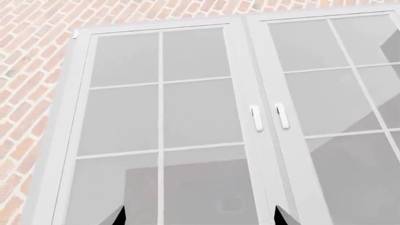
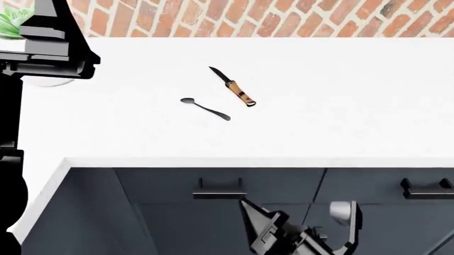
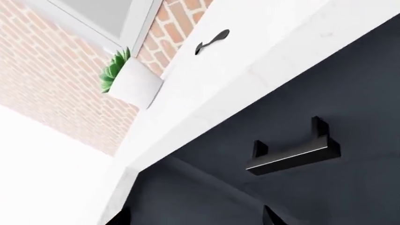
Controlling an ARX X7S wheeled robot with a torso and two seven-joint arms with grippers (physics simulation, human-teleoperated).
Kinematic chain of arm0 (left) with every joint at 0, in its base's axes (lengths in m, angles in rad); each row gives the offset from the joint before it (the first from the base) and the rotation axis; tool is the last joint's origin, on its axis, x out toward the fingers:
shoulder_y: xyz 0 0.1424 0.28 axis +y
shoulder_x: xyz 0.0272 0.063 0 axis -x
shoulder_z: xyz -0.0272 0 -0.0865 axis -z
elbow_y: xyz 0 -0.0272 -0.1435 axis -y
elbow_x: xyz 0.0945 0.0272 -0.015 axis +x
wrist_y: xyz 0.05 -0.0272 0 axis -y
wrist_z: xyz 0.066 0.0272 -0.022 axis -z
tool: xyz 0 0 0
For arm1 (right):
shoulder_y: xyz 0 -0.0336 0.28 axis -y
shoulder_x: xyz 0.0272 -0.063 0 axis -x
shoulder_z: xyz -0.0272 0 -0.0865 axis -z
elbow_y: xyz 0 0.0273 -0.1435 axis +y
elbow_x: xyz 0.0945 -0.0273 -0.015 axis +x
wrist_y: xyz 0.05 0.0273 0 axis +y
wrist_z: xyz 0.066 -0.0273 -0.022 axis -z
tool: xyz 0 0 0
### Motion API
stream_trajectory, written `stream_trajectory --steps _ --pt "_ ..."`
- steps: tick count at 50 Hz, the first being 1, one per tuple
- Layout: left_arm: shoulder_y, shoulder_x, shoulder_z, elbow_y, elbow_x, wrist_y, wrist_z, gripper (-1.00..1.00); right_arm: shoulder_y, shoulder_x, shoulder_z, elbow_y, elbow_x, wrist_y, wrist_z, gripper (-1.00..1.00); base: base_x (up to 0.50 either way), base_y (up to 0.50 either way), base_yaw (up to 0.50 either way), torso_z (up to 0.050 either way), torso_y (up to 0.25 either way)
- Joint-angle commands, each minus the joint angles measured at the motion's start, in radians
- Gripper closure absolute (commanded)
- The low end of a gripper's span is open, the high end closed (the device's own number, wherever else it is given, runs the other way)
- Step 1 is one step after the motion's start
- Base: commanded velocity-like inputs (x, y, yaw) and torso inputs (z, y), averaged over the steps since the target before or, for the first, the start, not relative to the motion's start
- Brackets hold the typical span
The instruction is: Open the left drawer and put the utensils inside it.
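Observation:
A dark grey spoon (image 2: 204, 109) and a knife (image 2: 234, 87) with a black blade and tan handle lie apart on the white countertop (image 2: 341, 117). Below the counter edge is the left drawer (image 2: 163, 186), shut, with its short black bar handle (image 2: 220, 192). My right gripper (image 2: 299, 210) hangs open just below and in front of that handle (image 3: 293, 152), with nothing between its fingers. The spoon (image 3: 211, 41) also shows in the right wrist view. My left gripper (image 1: 200, 220) is open and empty, raised and facing a window; its arm (image 2: 42, 48) is at the far left.
A second drawer handle (image 2: 426, 190) is to the right. A potted green plant (image 3: 119, 70) stands at the counter's back left by the brick wall (image 2: 284, 18). The white-framed window (image 1: 250, 117) with two small handles is above the counter.

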Motion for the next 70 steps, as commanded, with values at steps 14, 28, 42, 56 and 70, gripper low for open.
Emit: stream_trajectory --steps 14,28,42,56,70 --pt "-0.007 0.01 -0.033 -0.041 0.011 0.017 0.009 -1.0 0.018 -0.091 0.061 0.242 0.36 -0.151 0.117 -1.0 0.0 0.0 0.0 0.0 0.0" --pt "-0.007 0.005 -0.032 -0.041 0.007 0.018 0.002 -1.0 0.027 -0.102 0.035 0.403 0.445 -0.195 0.161 -1.0 0.0 0.0 0.0 0.0 0.0" --pt "0.001 0.004 -0.022 -0.045 0.007 0.029 0.001 -1.0 0.113 -0.096 -0.033 0.582 0.41 -0.199 0.153 -1.0 0.0 0.0 0.0 0.0 0.0" --pt "-0.005 -0.007 -0.029 -0.043 0.001 0.024 -0.006 -1.0 0.246 -0.092 -0.074 0.776 0.372 -0.215 0.075 -1.0 0.0 0.0 0.0 0.0 0.0" --pt "0.002 -0.011 -0.028 -0.048 0.001 0.033 -0.009 -1.0 0.34 -0.086 -0.113 0.932 0.326 -0.228 0.01 -1.0 0.0 0.0 0.0 0.0 0.0"
